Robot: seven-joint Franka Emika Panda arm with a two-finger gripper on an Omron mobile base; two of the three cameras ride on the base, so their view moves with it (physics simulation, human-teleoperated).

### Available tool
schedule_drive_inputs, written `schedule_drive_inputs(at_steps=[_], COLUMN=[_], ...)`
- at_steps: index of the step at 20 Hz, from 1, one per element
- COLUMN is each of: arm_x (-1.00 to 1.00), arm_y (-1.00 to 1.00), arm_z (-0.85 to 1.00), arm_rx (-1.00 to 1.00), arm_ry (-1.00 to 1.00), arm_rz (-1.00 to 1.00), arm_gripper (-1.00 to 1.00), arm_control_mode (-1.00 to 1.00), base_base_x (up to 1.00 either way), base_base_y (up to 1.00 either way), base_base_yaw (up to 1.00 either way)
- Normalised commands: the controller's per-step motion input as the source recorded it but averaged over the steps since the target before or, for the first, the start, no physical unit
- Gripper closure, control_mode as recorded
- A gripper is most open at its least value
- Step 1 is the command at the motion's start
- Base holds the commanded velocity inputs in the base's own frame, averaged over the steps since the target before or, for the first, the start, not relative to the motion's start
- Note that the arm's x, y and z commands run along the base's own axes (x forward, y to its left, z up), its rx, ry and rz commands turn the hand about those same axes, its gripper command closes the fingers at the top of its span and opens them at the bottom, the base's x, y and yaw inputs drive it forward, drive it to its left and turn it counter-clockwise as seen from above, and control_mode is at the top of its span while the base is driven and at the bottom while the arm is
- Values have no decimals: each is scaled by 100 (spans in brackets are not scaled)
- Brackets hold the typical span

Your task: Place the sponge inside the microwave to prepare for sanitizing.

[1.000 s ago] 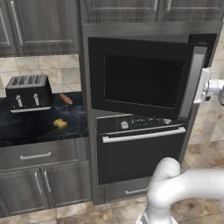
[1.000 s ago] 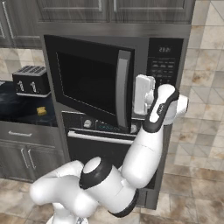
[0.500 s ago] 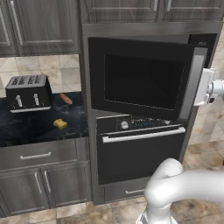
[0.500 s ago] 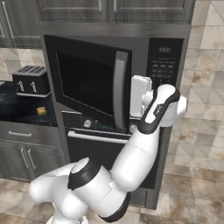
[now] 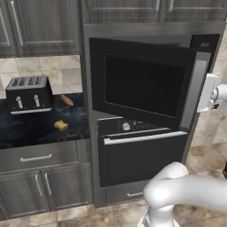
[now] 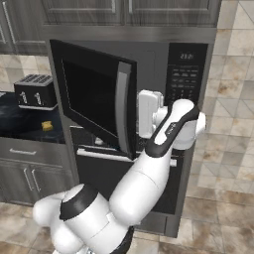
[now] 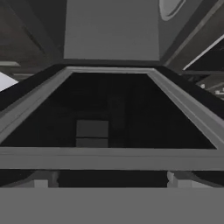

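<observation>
Now | gripper spread by microwave handle | keypad text illegible | sponge on counter

I see toaster on dark counter at left, upright, slots up; reddish-brown sausage lying just right of it, apart. Oven with knobs and horizontal bar handle below. Grey cabinets above, drawer under counter, tiled backsplash behind toaster
</observation>
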Motion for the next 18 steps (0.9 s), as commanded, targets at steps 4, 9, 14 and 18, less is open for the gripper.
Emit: schedule_drive_inputs(at_steps=[4, 9, 14, 18], arm_x=[-68, -68, -55, -46], arm_y=[44, 50, 57, 65], arm_z=[-3, -6, -4, -11], arm_rx=[0, 0, 0, 0], arm_ry=[-11, -10, -4, -1], arm_rz=[0, 0, 0, 0], arm_gripper=[-100, -100, -100, -100], arm_control_mode=[-100, -100, -100, -100], base_base_x=[0, 0, 0, 0], base_base_y=[0, 0, 0, 0], base_base_yaw=[0, 0, 0, 0])
